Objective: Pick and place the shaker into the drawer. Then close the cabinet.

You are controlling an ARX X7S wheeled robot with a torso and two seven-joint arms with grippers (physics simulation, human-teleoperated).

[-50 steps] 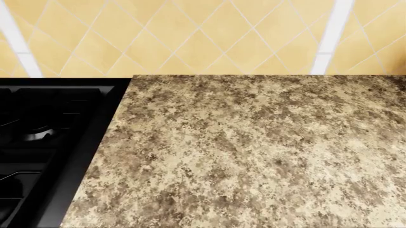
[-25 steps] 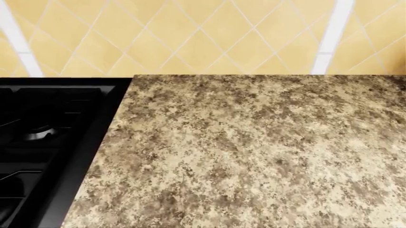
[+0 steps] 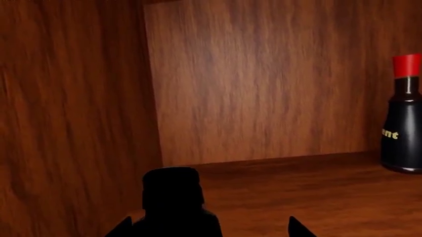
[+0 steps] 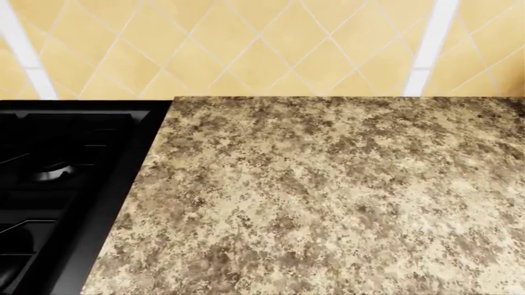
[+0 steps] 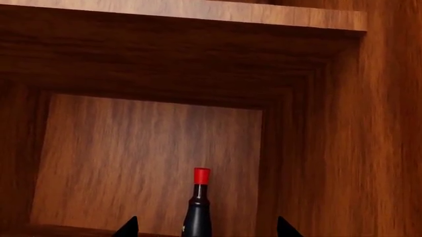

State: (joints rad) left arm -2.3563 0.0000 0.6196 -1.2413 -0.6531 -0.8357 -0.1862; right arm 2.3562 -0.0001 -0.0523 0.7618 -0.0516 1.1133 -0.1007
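Only one thing here has writing on it. It is a dark bottle (image 3: 402, 121) with a red cap, standing inside the wooden drawer (image 3: 264, 89). On its side are small yellow letters, cut off at the edge of the left wrist view. The end looks like "nt", but the whole word cannot be read. In the right wrist view the same bottle (image 5: 197, 212) shows no clear letters. The stone counter (image 4: 328, 196) and the stove (image 4: 58, 178) carry no words.

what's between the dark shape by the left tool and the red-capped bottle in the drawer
Nothing: in the left wrist view only bare drawer floor lies between the dark shape and the bottle.
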